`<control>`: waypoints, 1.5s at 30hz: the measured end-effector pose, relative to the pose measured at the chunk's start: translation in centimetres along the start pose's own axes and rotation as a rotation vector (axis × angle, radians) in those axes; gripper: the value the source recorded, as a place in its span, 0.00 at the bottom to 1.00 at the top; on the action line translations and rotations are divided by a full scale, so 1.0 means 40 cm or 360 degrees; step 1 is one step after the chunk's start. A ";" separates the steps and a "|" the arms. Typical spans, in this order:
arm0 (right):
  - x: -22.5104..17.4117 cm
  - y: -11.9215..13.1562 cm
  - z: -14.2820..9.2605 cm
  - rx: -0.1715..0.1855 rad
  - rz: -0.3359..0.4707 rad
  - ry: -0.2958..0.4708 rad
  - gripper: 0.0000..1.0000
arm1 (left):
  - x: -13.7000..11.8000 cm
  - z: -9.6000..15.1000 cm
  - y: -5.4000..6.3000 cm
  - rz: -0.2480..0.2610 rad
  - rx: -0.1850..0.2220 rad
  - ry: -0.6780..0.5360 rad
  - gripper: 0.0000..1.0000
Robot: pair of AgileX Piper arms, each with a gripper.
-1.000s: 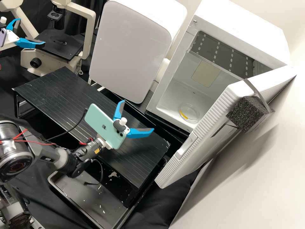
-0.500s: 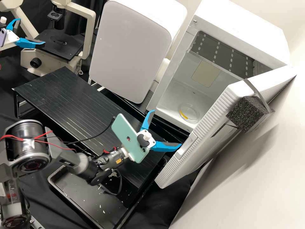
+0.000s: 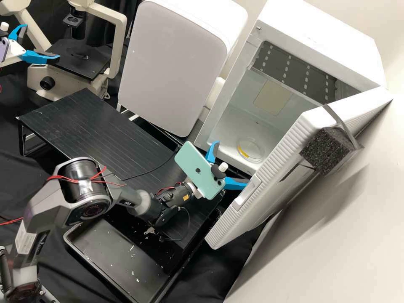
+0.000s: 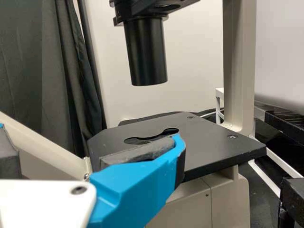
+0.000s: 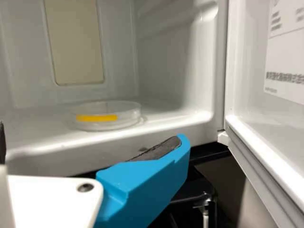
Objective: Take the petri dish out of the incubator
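In the high view, the clear petri dish (image 3: 252, 149) with a yellow strip lies on the floor of the white incubator (image 3: 322, 40), whose door stands wide. My right gripper (image 3: 231, 164) is just outside the incubator mouth, fingers spread, apart from the dish. In the right wrist view the dish (image 5: 107, 115) sits inside beyond the open right gripper (image 5: 92, 134), whose nearer blue finger is below the front lip. At the upper left of the high view, my left gripper (image 3: 42, 41) stands open by the microscope; the left wrist view shows this gripper (image 4: 90, 134) near the stage.
The incubator door (image 3: 290, 162) juts forward on the right, with a black foam block (image 3: 326, 150) on it. A white cabinet (image 3: 172, 67) flanks the incubator. The microscope (image 3: 78, 59) is at the back left. Below are a black platform (image 3: 80, 122) and a dark tray (image 3: 113, 256).
The right arm has moved rightward across the black platform, bringing its open gripper to the incubator's front. My left gripper, the dish and the door have kept their places.
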 end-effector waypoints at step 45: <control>0.124 -0.002 0.001 -0.0156 0.0033 0.0020 1.00 | 0.000 0.000 0.000 0.0000 0.0000 0.0000 1.00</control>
